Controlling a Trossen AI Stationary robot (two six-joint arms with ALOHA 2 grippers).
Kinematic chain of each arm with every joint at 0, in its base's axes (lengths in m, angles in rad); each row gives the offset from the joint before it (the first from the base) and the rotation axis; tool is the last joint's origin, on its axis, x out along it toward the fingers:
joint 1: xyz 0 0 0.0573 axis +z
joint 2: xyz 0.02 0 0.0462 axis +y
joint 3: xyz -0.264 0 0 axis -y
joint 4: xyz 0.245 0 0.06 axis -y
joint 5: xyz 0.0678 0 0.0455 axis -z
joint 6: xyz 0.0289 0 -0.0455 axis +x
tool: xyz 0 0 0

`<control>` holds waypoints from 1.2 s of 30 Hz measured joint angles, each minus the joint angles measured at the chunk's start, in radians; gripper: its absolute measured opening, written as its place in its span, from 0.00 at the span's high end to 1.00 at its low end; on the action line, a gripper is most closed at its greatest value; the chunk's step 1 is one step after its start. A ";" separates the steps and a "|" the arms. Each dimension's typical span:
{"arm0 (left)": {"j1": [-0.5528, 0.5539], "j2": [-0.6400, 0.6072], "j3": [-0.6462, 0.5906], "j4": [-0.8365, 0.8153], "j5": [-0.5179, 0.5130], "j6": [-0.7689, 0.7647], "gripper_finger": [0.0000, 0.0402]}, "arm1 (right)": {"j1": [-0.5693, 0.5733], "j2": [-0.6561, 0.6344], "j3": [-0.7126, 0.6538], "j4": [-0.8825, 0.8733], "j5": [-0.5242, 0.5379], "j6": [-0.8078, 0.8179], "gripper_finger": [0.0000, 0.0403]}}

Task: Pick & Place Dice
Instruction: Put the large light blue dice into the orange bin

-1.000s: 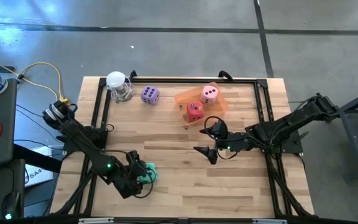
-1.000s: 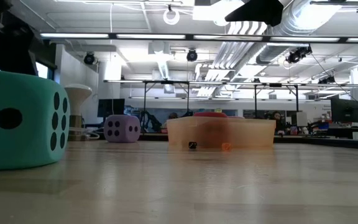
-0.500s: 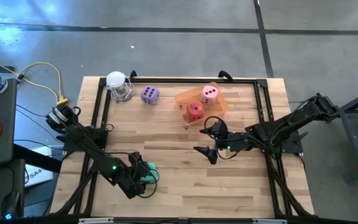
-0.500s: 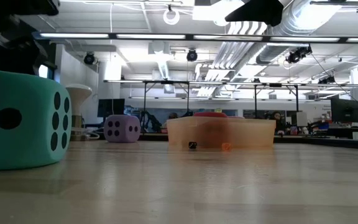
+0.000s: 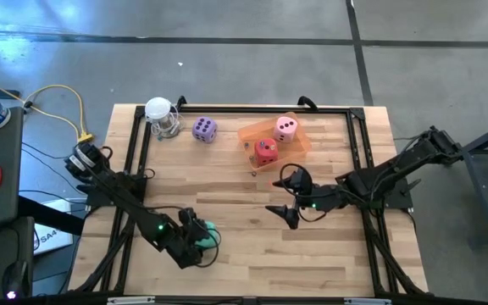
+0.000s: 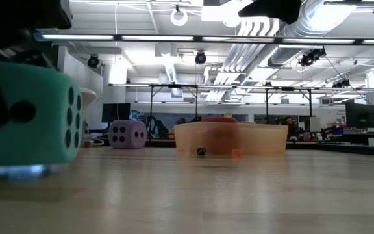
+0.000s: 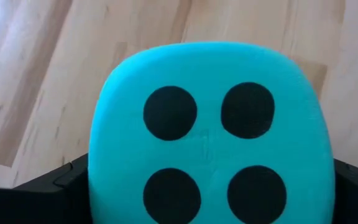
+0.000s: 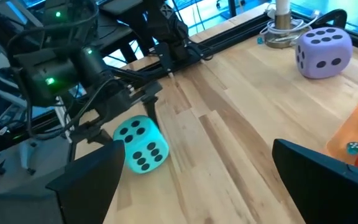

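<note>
- While the left gripper [image 5: 200,243] straddles the teal die [image 5: 206,235], its fingers pinch opposite faces, and the low view shows the die lifted clear of the table [image 5: 227,203].
- Beyond it, the purple die [image 5: 203,129] sits loose.
- Farther right, the orange tray [image 5: 248,134] holds the pink die [image 5: 285,128] and red die [image 5: 265,151].
- Right gripper [image 5: 288,196] waits spread, empty, short of that tray.

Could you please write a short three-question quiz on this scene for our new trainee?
1. True or false: the pink die and the red die both sit in the orange tray.
2. Which die lies between the fingers of the left hand? A purple, B teal, C red.
3. Fill in: the purple die stands on the table beside the ____.

Key: 1 true. 2 B, the teal die. 3 cup.
</note>
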 joint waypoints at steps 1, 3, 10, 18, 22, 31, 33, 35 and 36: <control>0.006 -0.010 0.000 0.000 0.000 -0.002 0.08 | 0.004 0.000 0.000 0.001 0.000 0.007 0.01; 0.018 -0.036 0.000 -0.001 -0.011 -0.016 0.08 | 0.009 0.000 0.000 0.003 0.000 0.028 0.01; 0.069 -0.172 0.003 0.005 -0.162 0.062 0.08 | 0.035 0.000 0.000 0.008 -0.006 0.185 0.01; 0.178 -0.326 0.024 0.280 -0.299 0.315 0.08 | 0.054 0.000 0.000 0.111 -0.053 0.226 0.01; 0.213 -0.354 0.024 0.521 -0.302 0.502 0.08 | 0.037 0.000 0.000 0.210 -0.055 0.224 0.01; 0.220 -0.352 0.026 0.682 -0.433 0.875 0.08 | -0.049 0.000 -0.001 0.374 -0.149 0.276 0.01; 0.223 -0.352 0.026 0.685 -0.436 0.900 0.08 | -0.078 0.000 -0.001 0.360 -0.190 0.305 0.01; 0.237 -0.341 0.026 0.688 -0.433 0.903 0.08 | -0.097 0.001 -0.001 0.352 -0.200 0.307 0.01; 0.246 -0.333 0.026 0.689 -0.427 0.890 0.08 | -0.104 0.001 -0.001 0.345 -0.199 0.308 0.01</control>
